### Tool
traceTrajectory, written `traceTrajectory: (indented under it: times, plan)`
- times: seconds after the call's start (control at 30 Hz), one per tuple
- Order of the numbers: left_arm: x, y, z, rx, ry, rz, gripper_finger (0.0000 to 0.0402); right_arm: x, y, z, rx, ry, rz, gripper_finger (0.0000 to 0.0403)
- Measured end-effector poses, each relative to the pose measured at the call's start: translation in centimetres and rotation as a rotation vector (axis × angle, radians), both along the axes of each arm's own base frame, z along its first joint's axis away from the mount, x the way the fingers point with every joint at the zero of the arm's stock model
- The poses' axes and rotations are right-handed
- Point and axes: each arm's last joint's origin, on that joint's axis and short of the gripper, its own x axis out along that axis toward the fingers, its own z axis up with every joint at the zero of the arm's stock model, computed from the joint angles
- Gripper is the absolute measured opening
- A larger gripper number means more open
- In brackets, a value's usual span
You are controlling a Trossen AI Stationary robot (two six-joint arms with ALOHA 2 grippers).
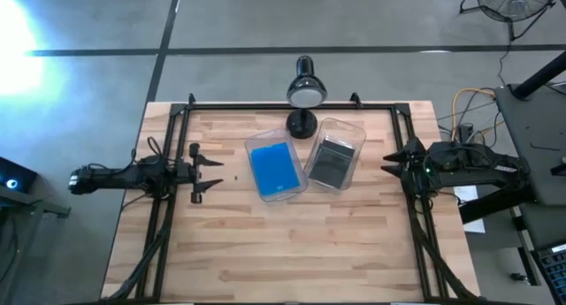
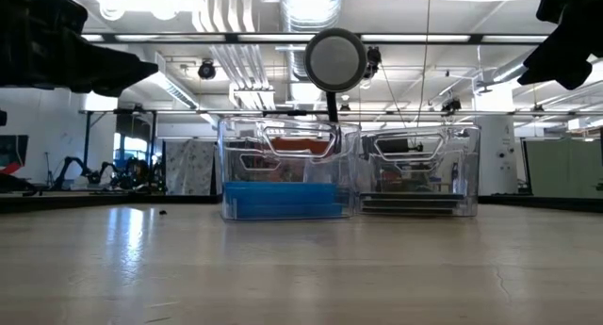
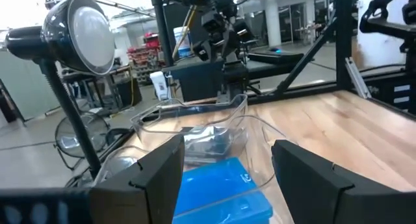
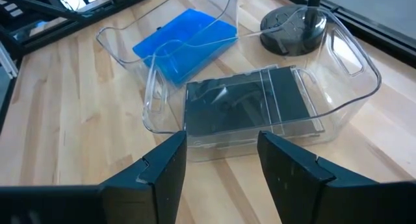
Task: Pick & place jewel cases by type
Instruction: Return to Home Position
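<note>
Hovering over the table's left side, the left gripper gapes wide, empty. Blue jewel cases fill the left bin, dark jewel cases the right bin. The right gripper hangs parted, empty, at the right.

My left tool and right tool are both black. The bright blue flat plastic jewel cases show through one colourless clear plastic bin, and the dark grey flat plastic jewel cases through the other clear plastic bin. The pale tan wooden worktop is striped in planks. The black round-headed desk lamp has a silvery-white face.
</note>
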Motion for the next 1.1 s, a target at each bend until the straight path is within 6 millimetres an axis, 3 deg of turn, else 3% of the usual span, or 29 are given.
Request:
traceTrajectory:
  times: [0.8, 0.9, 1.1]
  plan:
    - [0.4, 0.0, -0.3, -0.014, 0.046, 0.007, 0.0213, -0.7, 0.1, 0.0, -0.001, 0.023, 0.041, 0.0185]
    - [0.4, 0.0, -0.3, -0.014, 0.046, 0.007, 0.0213, -0.8, 0.2, -0.3, 0.006, 0.045, 0.047, 0.0182]
    - [0.5, 0.0, -0.4, -0.014, 0.054, 0.006, 0.0214, 0.8, 0.4, -2.4, 0.072, 0.159, 0.016, 0.0185]
